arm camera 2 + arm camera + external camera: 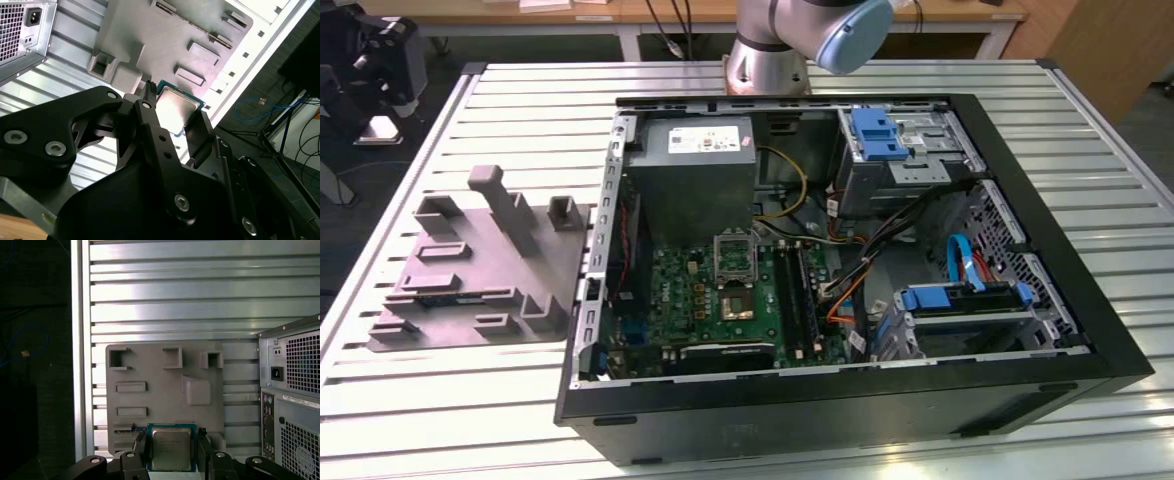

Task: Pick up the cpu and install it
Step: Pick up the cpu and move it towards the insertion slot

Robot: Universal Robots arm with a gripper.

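arm [774, 45]: base link upright | claw [171, 442]: closed on cpu [171, 456], gripping opposite edges

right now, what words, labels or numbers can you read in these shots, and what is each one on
No text can be read.
Faint print on the cpu: too small to read.
White label on the power supply: too small to read.
Label strip on the computer case rear: too small to read.
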